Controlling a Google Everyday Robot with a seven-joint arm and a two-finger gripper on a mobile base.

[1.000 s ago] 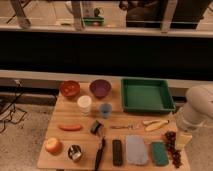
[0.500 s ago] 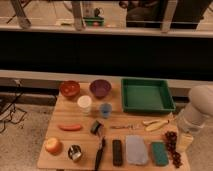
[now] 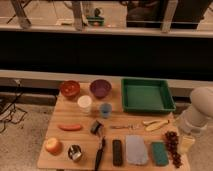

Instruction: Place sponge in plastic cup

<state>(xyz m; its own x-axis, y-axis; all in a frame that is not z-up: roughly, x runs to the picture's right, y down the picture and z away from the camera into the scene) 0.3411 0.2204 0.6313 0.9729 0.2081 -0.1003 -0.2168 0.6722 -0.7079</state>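
Your table (image 3: 64,114): sponge (image 3: 160,153) front right, cloth (image 3: 136,149) left of it; tray (image 3: 147,95) behind; gripper (image 3: 186,141) at right edge, beside grapes (image 3: 173,144).

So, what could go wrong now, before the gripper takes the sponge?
1. The sponge lies close between the cloth and the grapes. The gripper, at the table's right edge, might catch one of them instead.
2. The white cup and the blue cup stand side by side, far across the table. The sponge could end up in the wrong one, or knock one over.
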